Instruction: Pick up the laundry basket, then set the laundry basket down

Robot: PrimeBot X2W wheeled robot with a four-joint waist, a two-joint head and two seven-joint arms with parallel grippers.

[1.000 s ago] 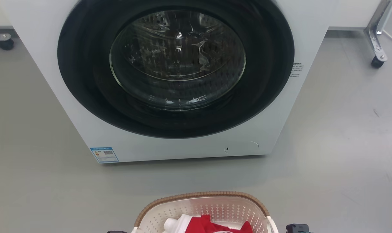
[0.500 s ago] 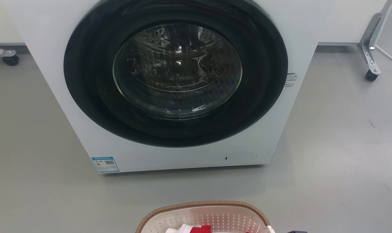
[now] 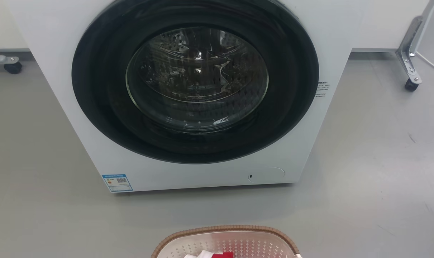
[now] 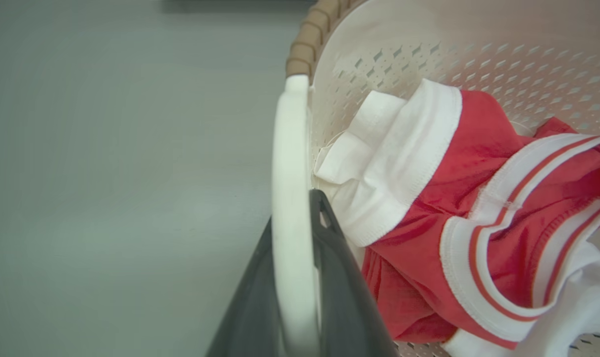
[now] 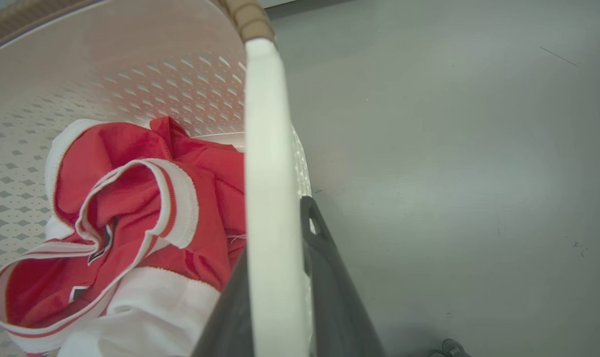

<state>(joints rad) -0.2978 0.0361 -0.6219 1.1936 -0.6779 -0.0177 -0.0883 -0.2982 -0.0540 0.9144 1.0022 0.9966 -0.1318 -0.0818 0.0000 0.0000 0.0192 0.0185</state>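
Now | left gripper [image 4: 294,218], right gripper [image 5: 275,233]: jaws pinching laundry basket [image 3: 224,229] handles [image 4: 290,148] | we should move both arms level, together.

Left hand [image 4: 294,213]: two long fingers [image 4: 339,287], dark grey to near black, with a matte plastic look. Both are broad at the view's bottom edge and narrow upward like wedges. The finger on the view's right ends in a blunt rounded tip with a small triangular hole [image 4: 323,218] just below it. The other finger is partly hidden, so its tip is unclear.

Right hand [image 5: 275,228]: same build, with dark matte fingers [image 5: 337,292], wide low down and tapering. The finger on the view's right has a rounded tip with a small oval hole [image 5: 313,226] near it. There is a faint sheen along the edges.
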